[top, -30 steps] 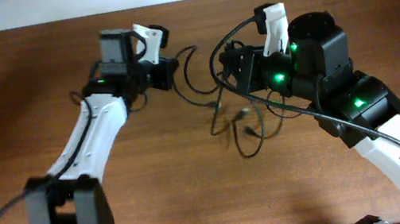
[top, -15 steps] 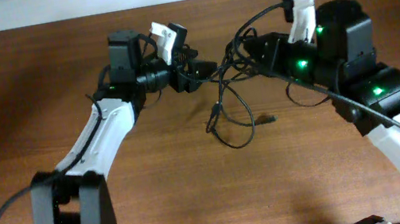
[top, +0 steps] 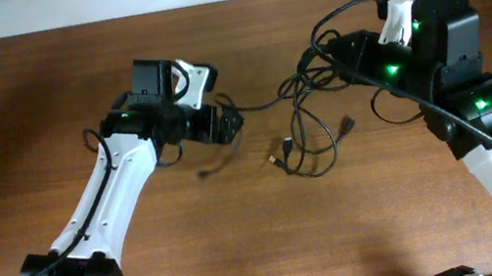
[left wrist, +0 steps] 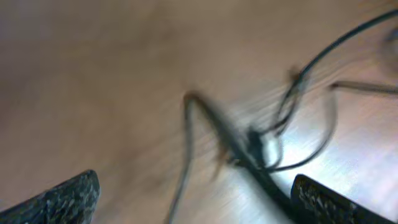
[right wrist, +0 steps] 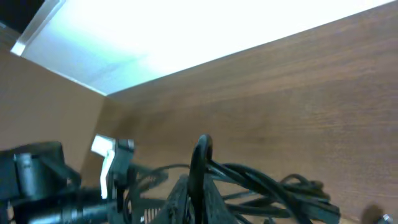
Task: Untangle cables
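The thin black cables [top: 310, 138] hang in a tangled bunch from my right gripper [top: 318, 72], with loops and small plugs dangling above the wooden table. In the right wrist view that gripper [right wrist: 200, 186] is shut on a cable strand, and the rest of the bundle [right wrist: 273, 186] trails to the right. My left gripper [top: 227, 121] is open, left of the bunch. One strand [top: 256, 107] runs from it toward the tangle. The left wrist view is blurred: both fingertips [left wrist: 68, 196] stand wide apart, and the cables [left wrist: 252, 146] lie ahead, passing close to the right finger.
The wooden table [top: 42, 101] runs to a white wall at the back. A thick black arm cable [top: 345, 13] arches over the right wrist. The left arm [right wrist: 56, 180] shows at the lower left of the right wrist view.
My left gripper has opened, let go of the cables and drawn back toward me. The right gripper has moved right with the bunch, and the loops have shifted right.
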`<control>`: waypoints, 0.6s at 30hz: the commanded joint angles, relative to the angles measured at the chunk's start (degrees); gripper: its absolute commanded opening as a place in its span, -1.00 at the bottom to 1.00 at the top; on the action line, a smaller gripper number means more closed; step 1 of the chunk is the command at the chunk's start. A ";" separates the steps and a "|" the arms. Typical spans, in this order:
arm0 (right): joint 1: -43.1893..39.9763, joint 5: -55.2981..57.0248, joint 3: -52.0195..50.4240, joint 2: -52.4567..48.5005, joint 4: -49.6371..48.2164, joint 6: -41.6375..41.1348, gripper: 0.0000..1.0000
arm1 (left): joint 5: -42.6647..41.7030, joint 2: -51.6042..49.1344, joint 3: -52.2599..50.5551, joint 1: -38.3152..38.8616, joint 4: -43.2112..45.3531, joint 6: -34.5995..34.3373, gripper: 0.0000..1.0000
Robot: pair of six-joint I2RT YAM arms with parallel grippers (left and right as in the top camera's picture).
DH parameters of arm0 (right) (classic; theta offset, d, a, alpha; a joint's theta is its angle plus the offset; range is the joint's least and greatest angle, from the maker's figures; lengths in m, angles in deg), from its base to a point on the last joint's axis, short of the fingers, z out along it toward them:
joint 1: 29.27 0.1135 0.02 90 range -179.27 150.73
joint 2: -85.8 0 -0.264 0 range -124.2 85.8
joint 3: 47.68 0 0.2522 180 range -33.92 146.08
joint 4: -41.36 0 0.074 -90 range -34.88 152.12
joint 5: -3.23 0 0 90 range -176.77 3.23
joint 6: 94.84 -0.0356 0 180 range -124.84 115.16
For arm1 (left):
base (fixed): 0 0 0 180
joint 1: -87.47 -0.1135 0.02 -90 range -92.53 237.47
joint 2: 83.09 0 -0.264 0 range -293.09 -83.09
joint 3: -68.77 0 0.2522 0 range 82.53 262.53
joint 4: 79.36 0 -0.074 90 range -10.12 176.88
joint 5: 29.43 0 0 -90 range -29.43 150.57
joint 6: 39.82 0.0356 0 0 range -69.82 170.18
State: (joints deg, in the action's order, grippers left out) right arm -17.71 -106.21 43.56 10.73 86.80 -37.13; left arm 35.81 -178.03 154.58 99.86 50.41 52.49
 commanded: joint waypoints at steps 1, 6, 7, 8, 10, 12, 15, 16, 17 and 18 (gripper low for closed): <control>-0.81 4.50 0.76 0.00 0.63 1.01 -0.92 | 12.13 1.20 -0.02 0.00 -3.98 -0.83 0.98; -0.81 6.93 0.76 -1.03 2.27 2.08 -0.92 | -5.07 4.09 0.11 0.00 -4.26 11.10 0.98; -0.70 5.81 0.76 -1.18 2.47 2.08 -0.92 | -9.53 4.83 0.11 0.00 -1.81 11.08 0.98; -0.70 4.48 0.74 -1.18 2.75 2.10 -0.92 | -15.54 5.33 0.11 -0.04 2.03 11.08 0.98; -0.70 -0.04 0.76 -1.16 2.84 2.10 -0.92 | -29.86 5.35 0.11 -0.04 16.76 8.55 0.98; -0.70 -6.08 0.76 -1.16 2.40 2.12 -0.93 | -29.94 5.16 0.11 0.13 28.00 3.08 0.98; -0.70 -13.64 0.76 -1.16 0.09 2.32 -0.92 | -29.94 4.15 0.11 2.25 32.85 6.29 0.98; -0.70 -15.52 0.76 -1.16 -0.74 2.32 -0.92 | -29.94 3.72 0.09 3.08 32.79 7.72 0.98; -0.70 -16.61 0.76 -1.16 -1.18 2.32 -0.92 | -29.97 3.06 0.09 3.78 32.92 7.69 0.98; -0.70 -16.87 0.76 -1.16 -1.25 2.34 -0.92 | -29.97 2.49 0.09 4.48 32.87 7.69 0.98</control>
State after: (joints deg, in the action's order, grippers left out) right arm -18.11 -118.89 43.53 9.33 86.32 -35.63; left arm 7.36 -174.07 154.32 102.83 83.13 58.39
